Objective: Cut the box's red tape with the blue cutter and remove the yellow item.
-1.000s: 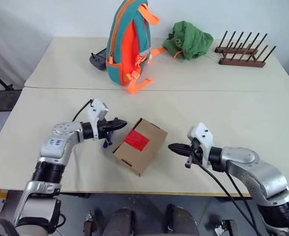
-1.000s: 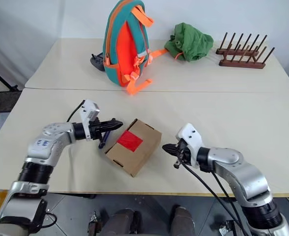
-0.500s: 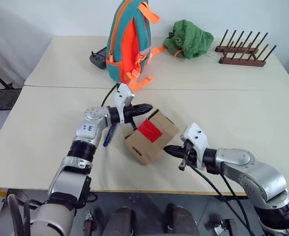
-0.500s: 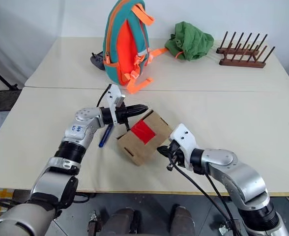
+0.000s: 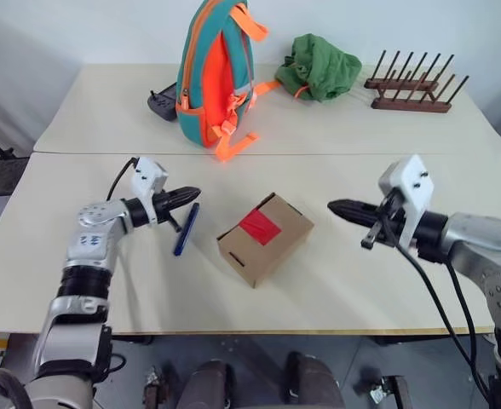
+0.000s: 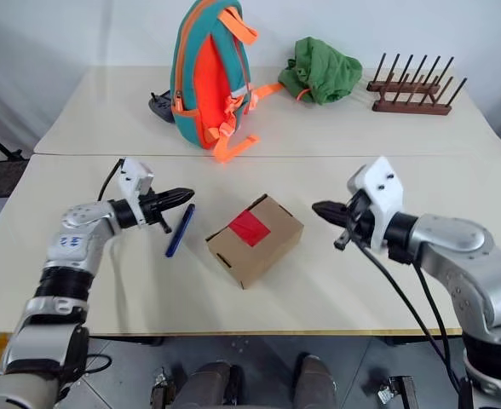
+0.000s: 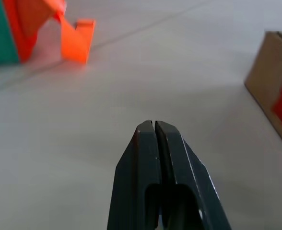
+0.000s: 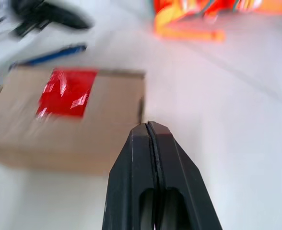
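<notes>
The brown cardboard box (image 5: 272, 247) lies closed at the middle of the near table, turned at an angle. The red tape (image 5: 257, 227) sits across its top seam. To its left, the blue cutter (image 5: 186, 228) lies flat on the table. My left gripper (image 5: 195, 192) is shut and empty, with its tips just above the cutter's far end. My right gripper (image 5: 334, 205) is shut and empty, raised off the table to the right of the box and pointing at it. The right wrist view shows the box (image 8: 98, 129), the tape (image 8: 66, 91) and the cutter (image 8: 50, 55). The yellow item is hidden.
An orange-and-teal backpack (image 5: 212, 72) stands upright on the far table, with a black gadget (image 5: 161, 104) to its left. A green cloth bundle (image 5: 320, 61) and a wooden rack (image 5: 412, 89) lie at the back right. A seam (image 5: 361, 155) divides the two tables.
My left gripper pushed the box right and turned it, then drew back left. My right gripper rose and pulled away to the right. The cutter now lies uncovered.
</notes>
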Controlling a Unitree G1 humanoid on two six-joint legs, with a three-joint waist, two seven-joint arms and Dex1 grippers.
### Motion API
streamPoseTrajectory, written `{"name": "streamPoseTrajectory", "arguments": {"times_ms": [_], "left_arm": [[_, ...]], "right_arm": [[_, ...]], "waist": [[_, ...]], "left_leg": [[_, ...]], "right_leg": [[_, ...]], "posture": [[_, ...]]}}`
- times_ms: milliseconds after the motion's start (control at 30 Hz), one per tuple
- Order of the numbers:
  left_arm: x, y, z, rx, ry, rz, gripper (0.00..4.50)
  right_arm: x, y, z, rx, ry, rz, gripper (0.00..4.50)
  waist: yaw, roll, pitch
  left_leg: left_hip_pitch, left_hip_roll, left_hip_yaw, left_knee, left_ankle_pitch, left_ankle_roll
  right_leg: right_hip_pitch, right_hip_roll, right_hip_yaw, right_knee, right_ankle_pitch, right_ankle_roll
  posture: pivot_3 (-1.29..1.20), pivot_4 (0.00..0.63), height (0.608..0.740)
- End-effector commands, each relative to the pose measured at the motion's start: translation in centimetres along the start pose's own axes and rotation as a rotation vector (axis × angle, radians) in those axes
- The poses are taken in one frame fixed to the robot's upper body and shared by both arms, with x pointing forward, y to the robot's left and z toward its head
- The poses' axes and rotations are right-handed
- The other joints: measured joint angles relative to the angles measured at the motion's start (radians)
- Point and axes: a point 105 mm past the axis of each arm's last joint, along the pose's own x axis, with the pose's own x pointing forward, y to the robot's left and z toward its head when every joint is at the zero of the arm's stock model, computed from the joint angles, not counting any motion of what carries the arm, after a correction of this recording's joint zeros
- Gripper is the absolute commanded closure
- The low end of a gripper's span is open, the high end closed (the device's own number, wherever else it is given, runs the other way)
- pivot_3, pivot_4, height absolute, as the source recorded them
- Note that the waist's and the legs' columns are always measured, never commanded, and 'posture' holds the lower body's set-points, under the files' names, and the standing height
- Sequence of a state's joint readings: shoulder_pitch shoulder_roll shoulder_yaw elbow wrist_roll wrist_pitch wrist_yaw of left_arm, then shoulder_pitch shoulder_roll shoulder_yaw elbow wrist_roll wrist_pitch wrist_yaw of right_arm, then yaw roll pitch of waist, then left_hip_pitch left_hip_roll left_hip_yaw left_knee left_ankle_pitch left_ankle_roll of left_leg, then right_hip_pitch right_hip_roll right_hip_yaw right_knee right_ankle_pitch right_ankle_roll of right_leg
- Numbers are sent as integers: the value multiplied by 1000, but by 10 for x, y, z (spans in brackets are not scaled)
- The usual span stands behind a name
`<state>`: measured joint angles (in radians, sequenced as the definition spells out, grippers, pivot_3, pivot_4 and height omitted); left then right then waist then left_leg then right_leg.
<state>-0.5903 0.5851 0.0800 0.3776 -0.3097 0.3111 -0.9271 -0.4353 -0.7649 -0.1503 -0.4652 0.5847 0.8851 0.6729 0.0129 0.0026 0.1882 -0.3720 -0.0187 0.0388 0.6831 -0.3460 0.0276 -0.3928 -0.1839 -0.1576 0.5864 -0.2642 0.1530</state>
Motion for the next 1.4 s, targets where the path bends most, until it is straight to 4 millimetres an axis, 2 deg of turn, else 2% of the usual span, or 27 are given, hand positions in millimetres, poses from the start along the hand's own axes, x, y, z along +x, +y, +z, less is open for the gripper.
{"name": "streamPoseTrajectory", "arguments": {"times_ms": [33,167,300,433,567,733,933,1133,1400], "left_arm": [[-25,-26,10,-54,28,-100,4432],[-50,-56,0,-209,140,-166,4432],[-57,-81,0,-303,194,-218,4432],[-53,-98,4,-368,190,-268,4432],[-33,-105,-6,-357,190,-257,4432],[0,-123,-6,-388,116,-269,4432],[35,-109,-5,-339,55,-147,4432],[70,-99,0,-311,20,-120,4432],[116,-115,14,-263,-23,-236,4432]], "right_arm": [[12,-23,-11,-64,58,-53,4500],[41,-36,-31,-85,125,-38,4500],[65,-33,-44,-95,162,45,4500],[78,-31,-43,-92,150,86,4500],[82,-22,-44,-87,155,129,4500],[67,-3,-49,-67,187,182,4500],[41,16,-48,-24,198,189,4500],[13,29,-54,17,251,167,4500],[-9,38,-63,28,321,140,4500]], "waist": [[-9,0,0],[-14,0,1],[-17,2,2],[-14,2,2],[-13,2,1],[-10,2,1],[9,2,1],[18,2,1],[23,2,1]], "left_leg": [[0,0,0,0,0,0],[0,1,-2,0,0,0],[2,4,-2,0,0,0],[2,5,-2,0,0,0],[2,5,-3,0,0,0],[1,2,-3,0,0,0],[1,0,-2,1,0,-1],[2,0,0,2,1,0],[1,-1,2,2,1,0]], "right_leg": [[0,0,1,0,0,0],[-1,0,1,1,0,0],[-1,0,3,1,0,0],[0,0,3,1,0,0],[0,0,3,1,0,0],[0,0,2,2,0,0],[0,0,3,1,0,0],[0,0,4,0,1,-2],[0,0,4,-1,1,-2]], "posture": [[0,150,740],[0,150,740],[0,150,740],[0,150,740],[0,150,740],[0,150,740],[0,150,740],[0,150,740],[0,150,740]]}}
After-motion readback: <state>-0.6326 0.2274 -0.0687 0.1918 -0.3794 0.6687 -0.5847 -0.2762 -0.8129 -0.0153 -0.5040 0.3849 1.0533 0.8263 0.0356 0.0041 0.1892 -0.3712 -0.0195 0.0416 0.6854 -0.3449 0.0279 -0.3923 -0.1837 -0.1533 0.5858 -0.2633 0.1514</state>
